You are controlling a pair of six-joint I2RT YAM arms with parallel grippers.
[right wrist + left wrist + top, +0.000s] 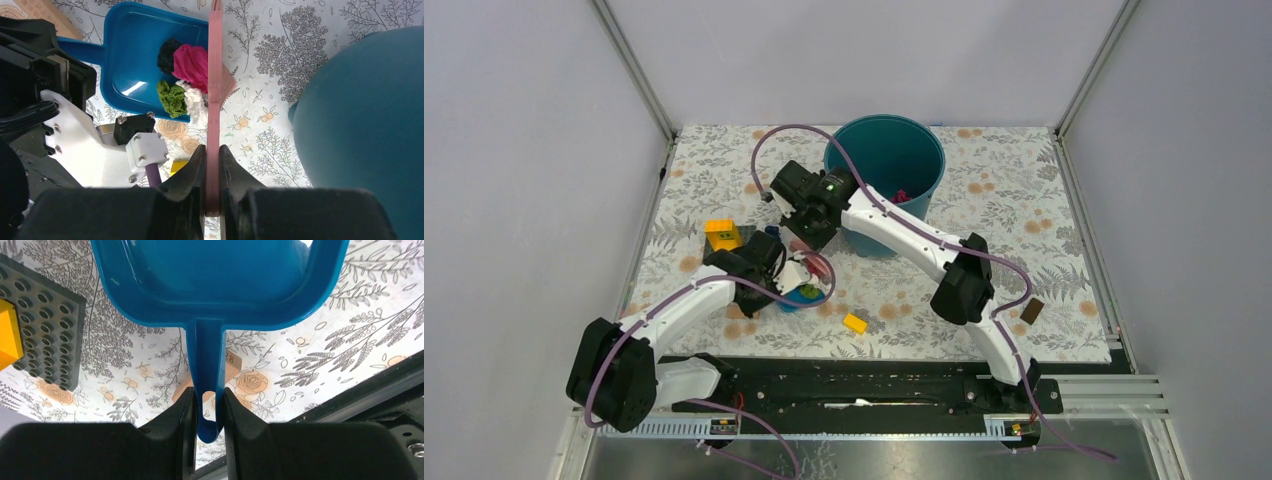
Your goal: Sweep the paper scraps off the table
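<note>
My left gripper (209, 410) is shut on the handle of a blue dustpan (215, 280), which rests on the floral table (1024, 200). My right gripper (212, 165) is shut on a pink brush (215, 75), whose bristles sit at the dustpan's open edge (130, 55). Paper scraps lie in the pan against the brush: black (167, 52), magenta (192, 62), green (171, 97), and white (196, 102) at the lip. In the top view both grippers meet left of centre, around the dustpan (802, 295). A magenta scrap (901, 193) lies inside the teal bucket (886, 125).
The bucket (365, 115) stands just right of the brush. A yellow brick on a grey baseplate (722, 233) sits left of the dustpan. A small yellow brick (855, 322), a brown block (1030, 311) and a tan block (232, 367) lie near the front.
</note>
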